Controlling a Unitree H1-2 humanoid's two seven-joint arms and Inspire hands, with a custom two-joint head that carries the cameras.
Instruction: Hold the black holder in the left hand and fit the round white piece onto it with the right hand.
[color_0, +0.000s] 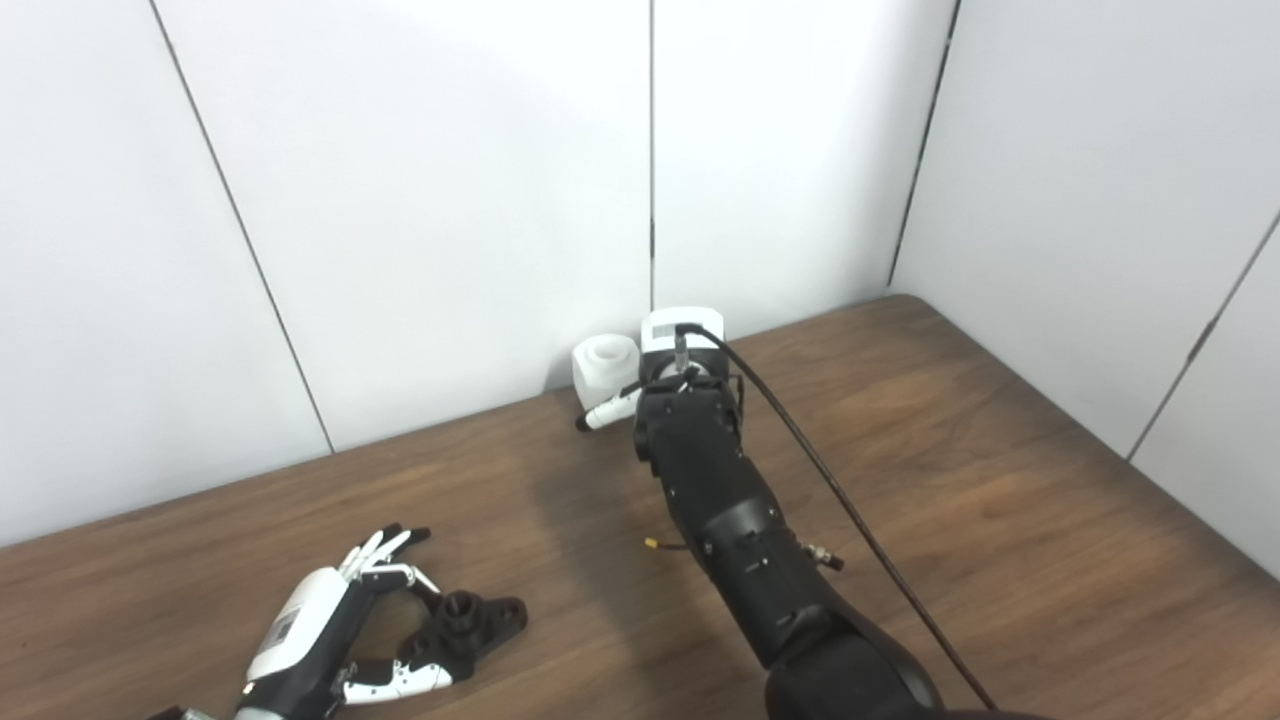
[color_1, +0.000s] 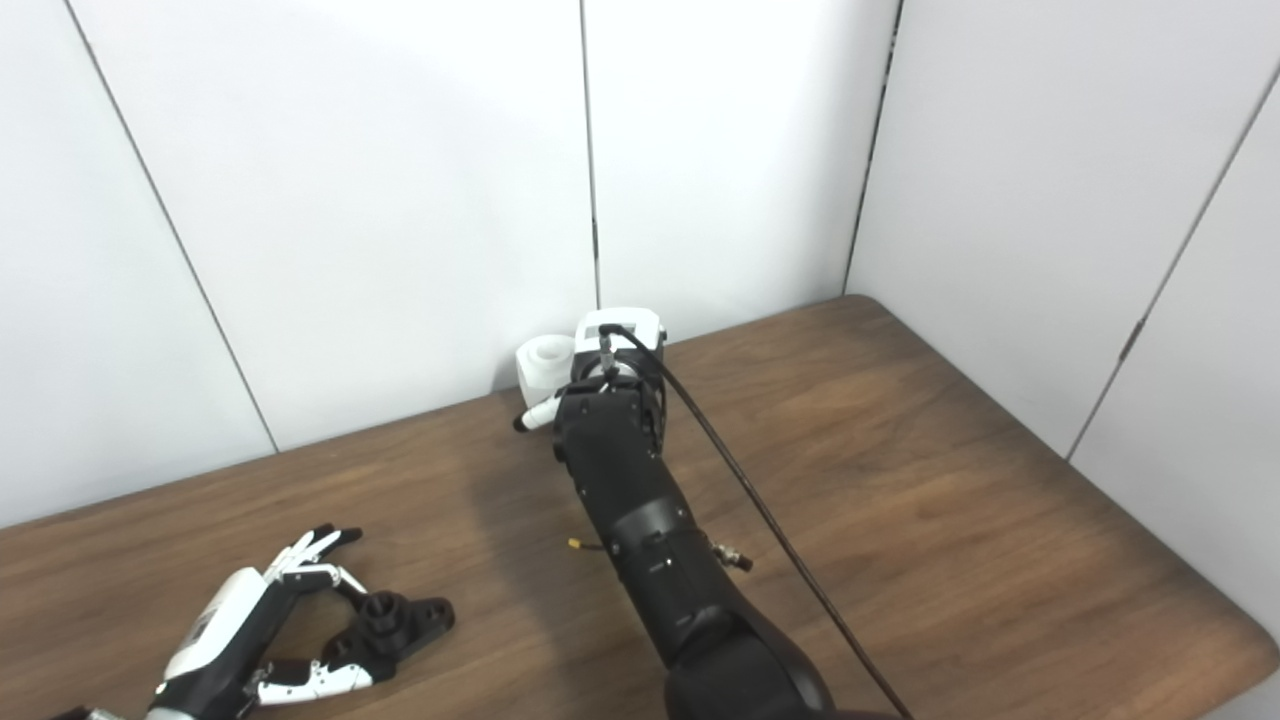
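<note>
Neither half of the job is finished, as far as I can judge from where I stand. The black plastic holder with its short round post (color_0: 470, 617) lies flat on the brown wood-grain worktop (color_0: 1000, 500) at about seven o'clock, near the front edge. The left hand (color_0: 345, 625) is down beside it, its white-and-black fingers (color_0: 385, 548) spread on the far side and the thumb along the near side, so the holder sits between them. The thumb and one bent finger are closed on it in a pinch, and the holder is not lifted.

The round white piece, a stubby hollow cylinder (color_0: 604, 367), stands at about twelve o'clock, at the back of the worktop against the white panelled wall (color_0: 450, 200). The right hand (color_0: 668, 375) is stretched out to it at the end of the long black arm, just beside the piece on its right. From here the wrist hides most of the hand; one white finger (color_0: 610, 411) sticks out below the piece. Whether that hand is clasping the piece or hanging loose, I cannot tell.

Left to do: close on the white piece, lift both, bring them together, and seat the piece on the post.
</note>
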